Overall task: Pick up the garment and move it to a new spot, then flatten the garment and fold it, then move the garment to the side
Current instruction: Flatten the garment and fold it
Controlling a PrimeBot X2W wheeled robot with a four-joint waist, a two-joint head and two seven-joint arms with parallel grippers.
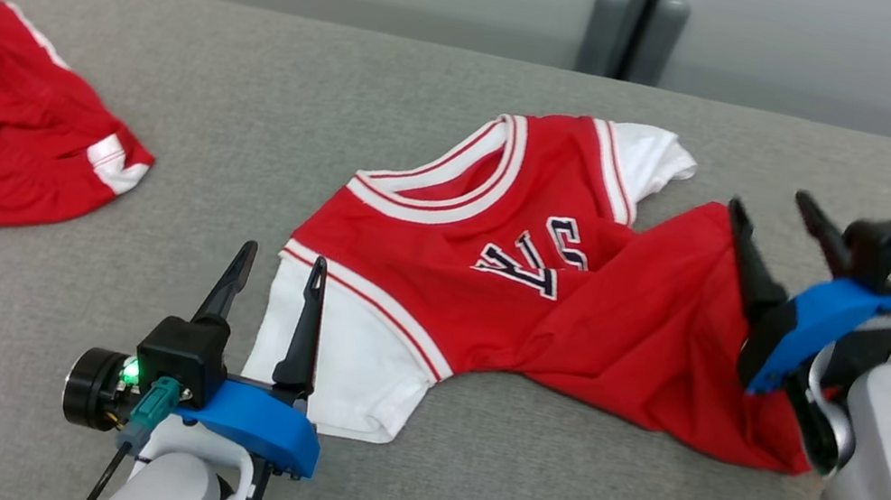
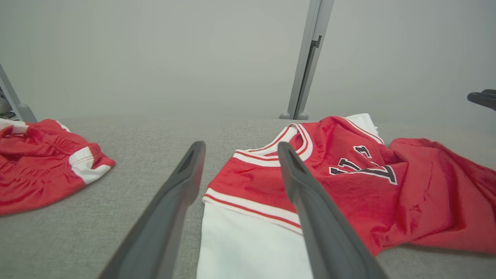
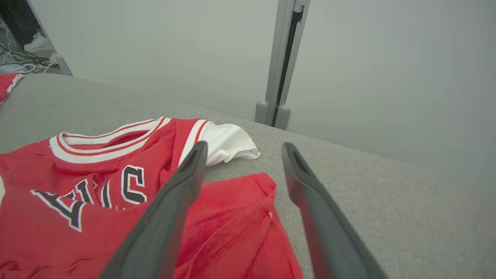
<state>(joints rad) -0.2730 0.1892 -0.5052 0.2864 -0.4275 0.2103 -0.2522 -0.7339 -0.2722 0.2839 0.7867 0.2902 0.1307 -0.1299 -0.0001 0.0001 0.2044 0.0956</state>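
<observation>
The jersey (image 1: 531, 283) lay stretched left to right: left gripper (image 1: 284, 258) at its near-left end, right gripper (image 1: 770, 202) at its right end, both wide open, holding nothing.

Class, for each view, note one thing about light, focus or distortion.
Head view: soft even light, red-and-white fabric jersey sharp. Left wrist view: long dark fingers of the left gripper loom large, soft-edged. Right wrist view: pale wall hazy.
</observation>
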